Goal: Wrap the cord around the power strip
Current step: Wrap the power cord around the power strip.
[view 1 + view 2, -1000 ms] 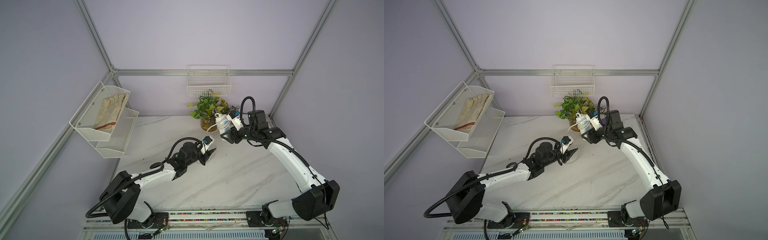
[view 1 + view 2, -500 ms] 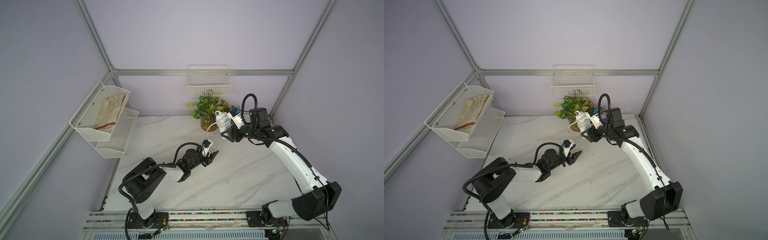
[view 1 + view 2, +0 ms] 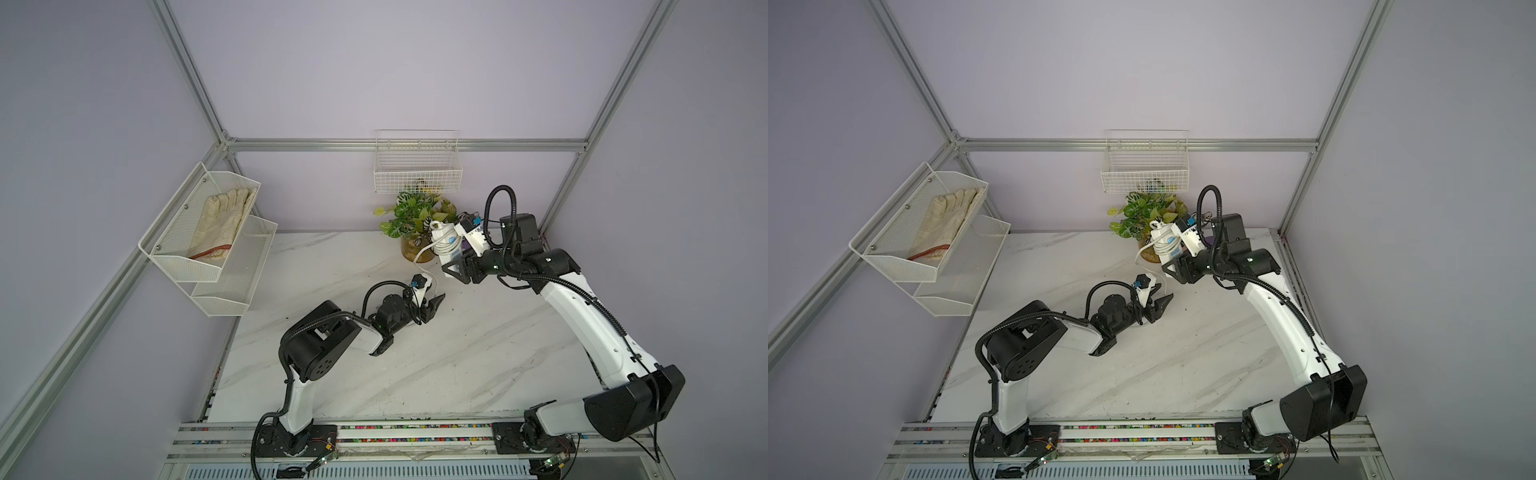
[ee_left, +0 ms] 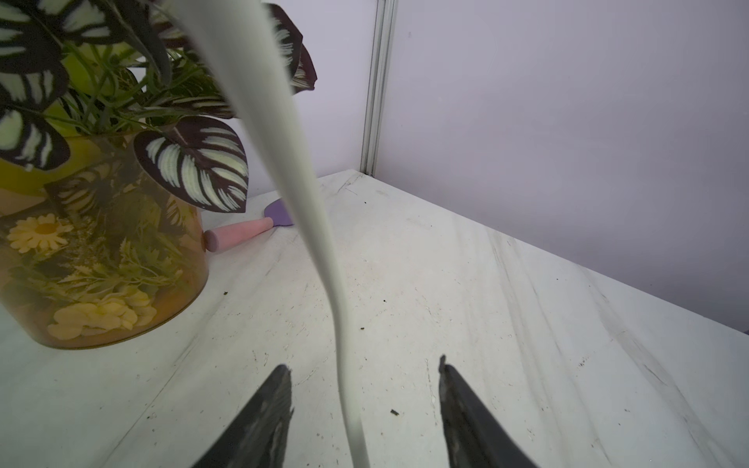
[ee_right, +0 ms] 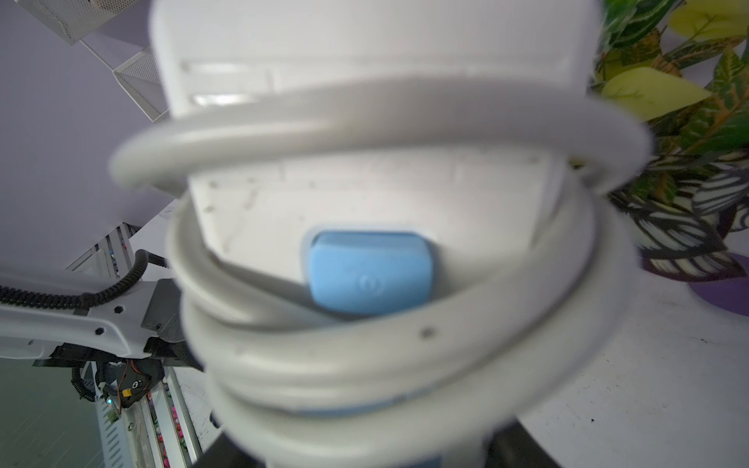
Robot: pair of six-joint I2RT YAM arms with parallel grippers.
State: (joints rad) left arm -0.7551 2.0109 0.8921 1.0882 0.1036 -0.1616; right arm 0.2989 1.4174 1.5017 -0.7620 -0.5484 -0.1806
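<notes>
One power strip [image 3: 444,237], white with one blue button [image 5: 367,275], is held raised above the counter [image 3: 415,374], just in front of the one potted plant [image 3: 415,210]. The right gripper [image 3: 453,262] fingers are clamped on one end of it. One cord [image 5: 364,117], pale grey-white, is wound round the strip; at least three turns are counted in the right wrist view. The loose run drops to the left gripper [image 4: 363,364], whose fingers are apart, with the cord passing between them unclamped.
</notes>
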